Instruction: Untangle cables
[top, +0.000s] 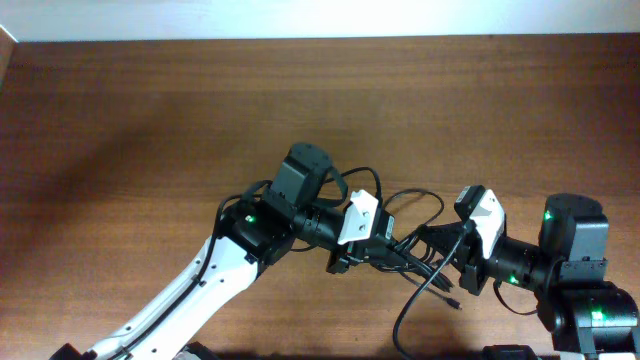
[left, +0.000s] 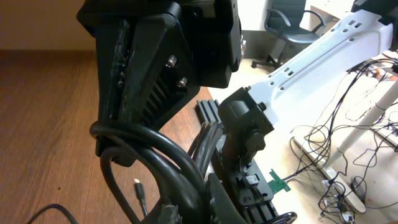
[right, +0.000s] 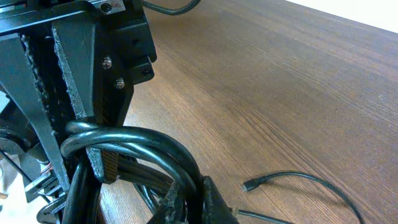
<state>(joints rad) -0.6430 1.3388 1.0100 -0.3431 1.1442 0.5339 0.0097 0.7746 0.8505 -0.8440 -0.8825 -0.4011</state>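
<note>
- The cables (top: 415, 262) are bunched between the two arms, at the front middle of the tabletop (top: 150, 120).
- The left end effector (top: 388, 252) is narrow and clamped on the bundle. Its wrist view shows thick loops wrapped round one finger (left: 124, 93).
- The right end effector (top: 437, 243) is closed tight on the same bundle from the other side, with loops caught at its fingers (right: 65, 87).
- One loose strand (right: 292, 175) lies on the wood with its plug end free.
- My read of the step in hand: open the left grip to let go of the bundle while the right one holds it. Go slow and level, and watch for loops snagging on the fingers.
- If the bundle cinches instead of opening, you likely need to regrasp a single strand.
- Risk: the grips sit very near each other, so there is little slack.
</note>
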